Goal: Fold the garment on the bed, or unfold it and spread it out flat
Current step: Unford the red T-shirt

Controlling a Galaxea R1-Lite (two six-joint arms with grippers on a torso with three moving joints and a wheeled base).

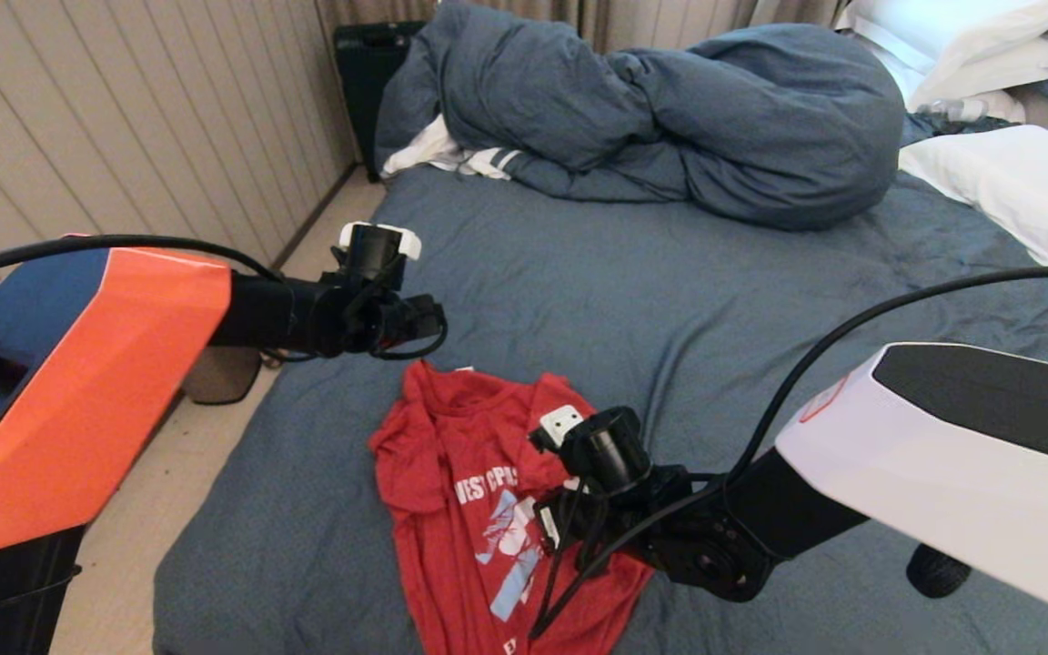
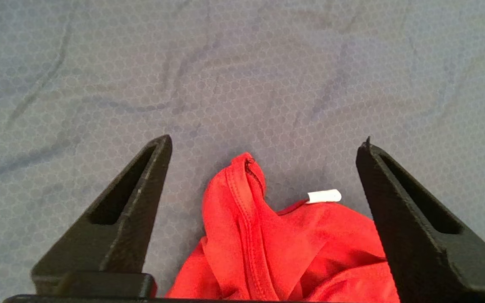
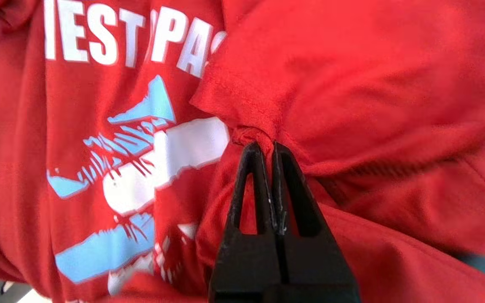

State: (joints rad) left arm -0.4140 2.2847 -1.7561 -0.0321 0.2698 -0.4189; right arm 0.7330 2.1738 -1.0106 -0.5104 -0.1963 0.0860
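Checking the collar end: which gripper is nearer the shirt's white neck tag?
Left. The left gripper hangs open right over the white neck tag; the right gripper pinches a fold of the garment farther down.

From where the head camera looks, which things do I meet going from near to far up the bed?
Garment with right gripper shut on it → left gripper, open → bare sheet of the bed → duvet.

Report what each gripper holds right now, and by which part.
The right gripper is shut on the red T-shirt, pinching a bunched fold at a hemmed edge beside the print. The left gripper is open above the collar, holding nothing.
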